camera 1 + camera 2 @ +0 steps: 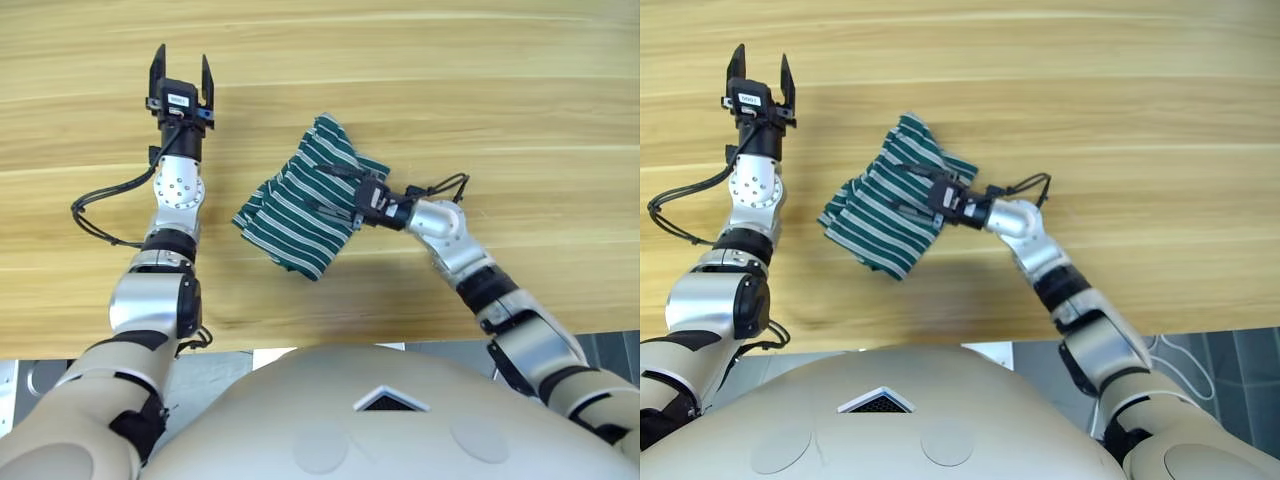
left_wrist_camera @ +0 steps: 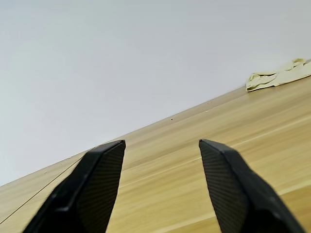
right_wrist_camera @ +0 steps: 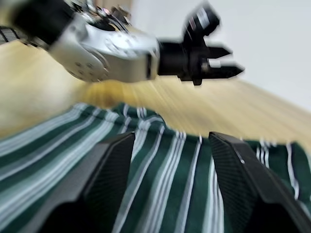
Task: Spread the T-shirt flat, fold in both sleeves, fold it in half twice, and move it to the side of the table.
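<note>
Pincers both open, the right one over a folded shirt

I see my right pincer (image 3: 170, 143) with its fingers spread apart, low over the green-and-white striped T-shirt (image 1: 300, 212), gripping nothing. The shirt lies as a folded bundle on the wooden table (image 1: 500, 100), directly beneath that pincer. My left pincer (image 1: 182, 72) is also parted and empty, hovering above bare wood; the shirt sits to its right and nearer my body. Far beyond the left pincer lies a crumpled cream cloth (image 2: 278, 75).
</note>
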